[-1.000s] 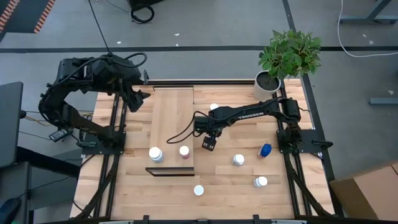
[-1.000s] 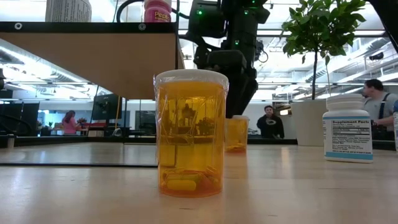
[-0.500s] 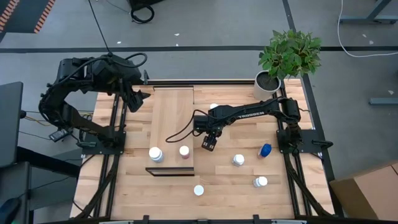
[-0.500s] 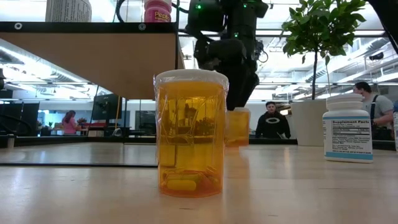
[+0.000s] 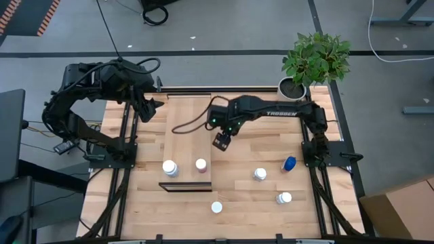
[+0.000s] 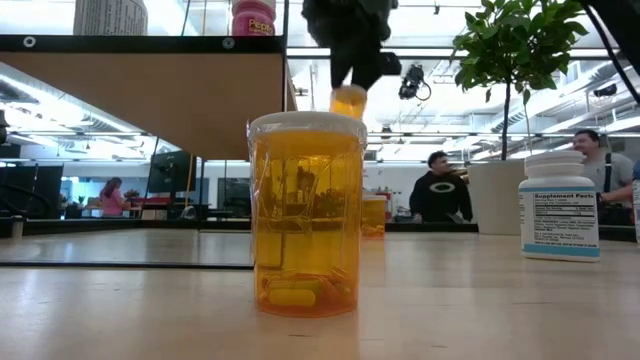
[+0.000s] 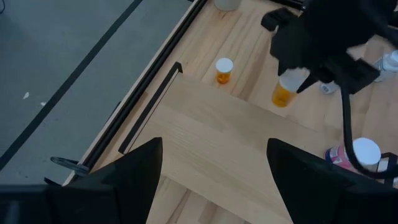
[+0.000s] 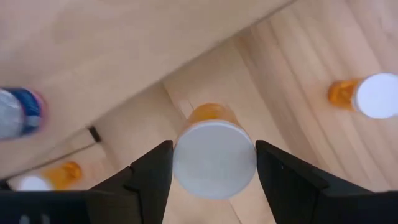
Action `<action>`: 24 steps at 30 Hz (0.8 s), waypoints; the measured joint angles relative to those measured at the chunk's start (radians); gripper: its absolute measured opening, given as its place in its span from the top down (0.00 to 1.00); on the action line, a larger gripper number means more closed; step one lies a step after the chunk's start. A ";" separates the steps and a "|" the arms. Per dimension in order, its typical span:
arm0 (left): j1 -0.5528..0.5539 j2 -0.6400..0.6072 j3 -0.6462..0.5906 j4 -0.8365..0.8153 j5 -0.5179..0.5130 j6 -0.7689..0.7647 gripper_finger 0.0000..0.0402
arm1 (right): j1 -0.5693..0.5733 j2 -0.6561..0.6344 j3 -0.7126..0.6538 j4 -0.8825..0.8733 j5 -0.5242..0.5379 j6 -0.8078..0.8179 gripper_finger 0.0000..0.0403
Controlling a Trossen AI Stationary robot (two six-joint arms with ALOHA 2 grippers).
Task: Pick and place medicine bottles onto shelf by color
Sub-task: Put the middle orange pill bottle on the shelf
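Even, bright overhead light fills the high view, with only faint shadows on the wooden surface (image 5: 258, 203). In the low view the windows behind blow out to white, backlighting the near orange bottle (image 6: 306, 212), which glows and stays sharp while the room beyond is softer. The right wrist view is blurred; the white cap (image 8: 214, 160) is washed out.

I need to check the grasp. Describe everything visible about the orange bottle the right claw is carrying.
The orange bottle is a small round pill bottle with a see-through amber body and a flat white cap. It hangs upright, cap up, lifted clear of the table, beside the edge of the shelf. The right claw is closed on its cap, one dark finger on each side. Nothing else touches it.
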State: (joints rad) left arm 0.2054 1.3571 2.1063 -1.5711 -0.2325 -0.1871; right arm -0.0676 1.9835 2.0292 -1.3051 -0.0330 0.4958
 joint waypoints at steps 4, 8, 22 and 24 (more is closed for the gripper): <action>0.000 0.000 0.000 0.000 0.000 0.002 0.27 | -0.012 0.000 0.095 -0.035 0.000 0.026 0.44; 0.000 0.000 0.000 0.000 0.000 0.022 0.27 | -0.020 0.000 0.184 -0.034 -0.010 0.036 0.44; 0.000 0.004 0.000 0.000 -0.003 0.068 0.27 | -0.019 0.000 0.259 0.031 -0.091 0.141 0.44; 0.000 0.004 0.000 0.000 -0.003 0.069 0.27 | -0.016 0.000 0.259 0.069 -0.101 0.154 0.44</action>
State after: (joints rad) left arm 0.2054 1.3613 2.1063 -1.5711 -0.2356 -0.1179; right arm -0.0841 1.9839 2.2879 -1.2359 -0.1339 0.6500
